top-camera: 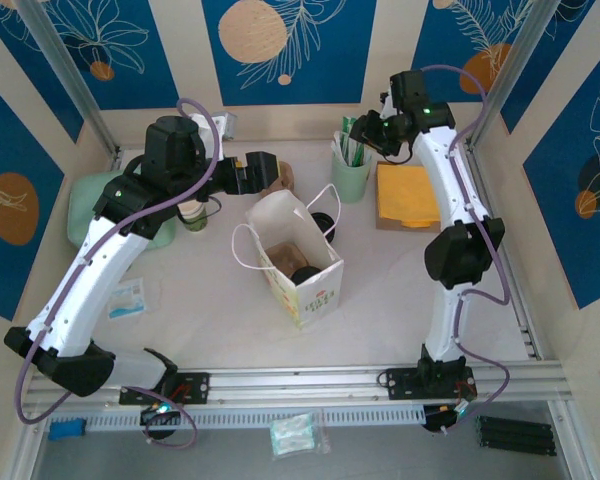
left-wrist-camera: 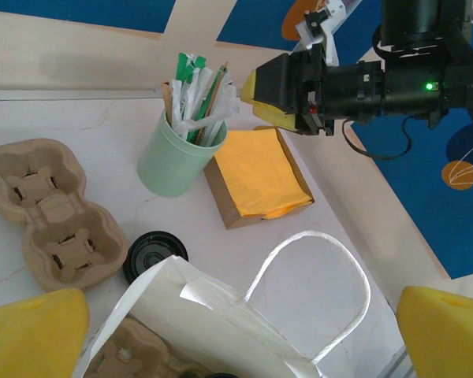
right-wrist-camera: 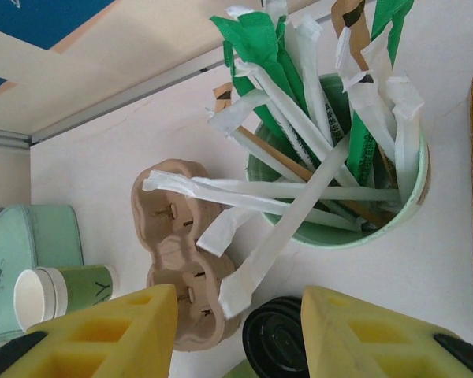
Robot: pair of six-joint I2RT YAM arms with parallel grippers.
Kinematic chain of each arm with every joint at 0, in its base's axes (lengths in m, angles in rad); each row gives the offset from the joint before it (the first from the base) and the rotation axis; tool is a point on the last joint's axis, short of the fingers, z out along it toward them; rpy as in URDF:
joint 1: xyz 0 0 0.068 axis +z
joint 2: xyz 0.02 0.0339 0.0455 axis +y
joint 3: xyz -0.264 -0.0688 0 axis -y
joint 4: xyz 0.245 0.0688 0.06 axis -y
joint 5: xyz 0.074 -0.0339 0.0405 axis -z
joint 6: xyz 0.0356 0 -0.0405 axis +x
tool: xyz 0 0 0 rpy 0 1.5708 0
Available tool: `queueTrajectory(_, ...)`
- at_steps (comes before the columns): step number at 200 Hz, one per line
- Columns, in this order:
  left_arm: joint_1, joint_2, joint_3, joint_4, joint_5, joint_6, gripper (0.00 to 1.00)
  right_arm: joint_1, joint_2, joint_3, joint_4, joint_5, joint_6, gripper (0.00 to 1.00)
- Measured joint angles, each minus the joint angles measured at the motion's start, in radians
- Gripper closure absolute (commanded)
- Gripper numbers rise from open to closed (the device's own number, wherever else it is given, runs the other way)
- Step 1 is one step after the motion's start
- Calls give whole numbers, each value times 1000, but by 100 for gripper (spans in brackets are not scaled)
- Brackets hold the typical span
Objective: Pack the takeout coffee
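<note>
A white paper bag (top-camera: 298,262) stands open mid-table, and its rim and rope handle (left-wrist-camera: 331,276) show in the left wrist view. Inside the bag a round black lid (top-camera: 305,274) sits on a brown carrier; this looks like the takeout coffee, its sides hidden. My left gripper (top-camera: 268,174) hovers behind the bag's far left corner, open and empty, with the bag's mouth between its yellow fingers (left-wrist-camera: 445,335). My right gripper (right-wrist-camera: 236,339) is open above the table beside the straw cup, and the loose end of one white straw lies between its fingers untouched.
A mint cup of wrapped straws (top-camera: 352,168) stands at the back with a box of orange napkins (top-camera: 408,197) to its right. A loose black lid (left-wrist-camera: 154,256) and an empty cardboard carrier (left-wrist-camera: 51,213) lie behind the bag. A lidless green cup (right-wrist-camera: 63,291) stands by a mint container (top-camera: 90,210).
</note>
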Motion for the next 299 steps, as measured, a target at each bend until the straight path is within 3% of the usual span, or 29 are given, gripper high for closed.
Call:
queueTrajectory(36, 0, 0, 0, 0, 0, 0, 1, 0, 86, 78, -11, 13, -12, 65)
queueTrajectory(102, 0, 0, 0, 0, 0, 0, 1, 4, 127, 119, -40, 32, -23, 100)
queueTrajectory(195, 0, 0, -10, 0, 0, 0, 1, 23, 77, 198, -97, 94, -65, 100)
queueTrajectory(299, 0, -20, -51, 0, 1, 0, 1, 40, -299, 75, -89, 89, -61, 100)
